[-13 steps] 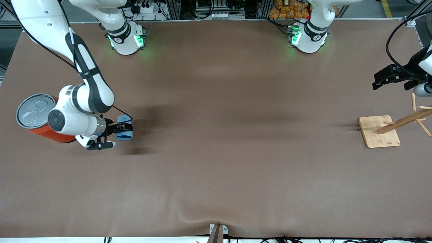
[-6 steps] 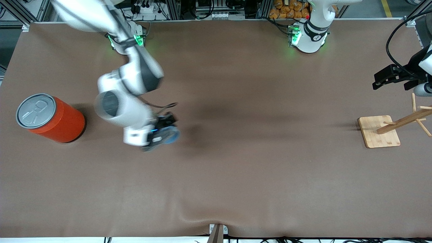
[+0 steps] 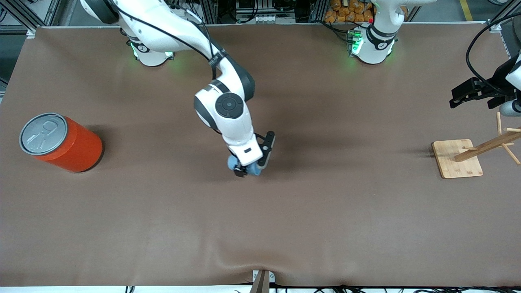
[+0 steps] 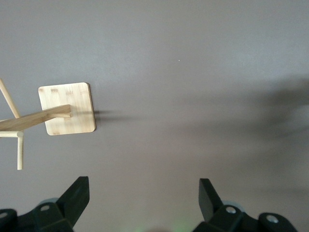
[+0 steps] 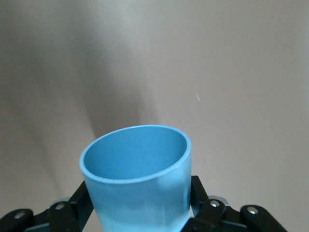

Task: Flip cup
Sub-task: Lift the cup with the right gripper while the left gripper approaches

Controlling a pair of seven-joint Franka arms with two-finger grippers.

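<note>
Right gripper [image 3: 246,167] is over the middle of the table [image 3: 325,228], its fingers pinching the cup [image 3: 244,165] from two sides. In the front view only a sliver of light blue shows under the wrist. In the right wrist view the cup [image 5: 140,183] fills the frame between the two black fingers [image 5: 205,205], its open mouth facing the wrist camera and its darker blue inside visible. The cup is held clear of the table; a soft shadow lies on the brown surface just past its rim.

Right arm comes from its base at roughly 11 o'clock in the front view and bends down toward the centre.

Orange can [image 3: 61,142] with a grey pull-tab lid stands upright toward the right arm's end of the table, at about 9 o'clock from the cup and well apart from it.

Left gripper [image 3: 468,94] waits in the air at the left arm's end of the table, over bare surface near a wooden stand [image 3: 458,158]. In the left wrist view its two fingers [image 4: 77,195] are spread wide with nothing between them. The stand's square base [image 4: 67,108] lies flat on the table and a slanted post with pegs rises from it. It sits at about 3 o'clock from the cup, well apart.
</note>
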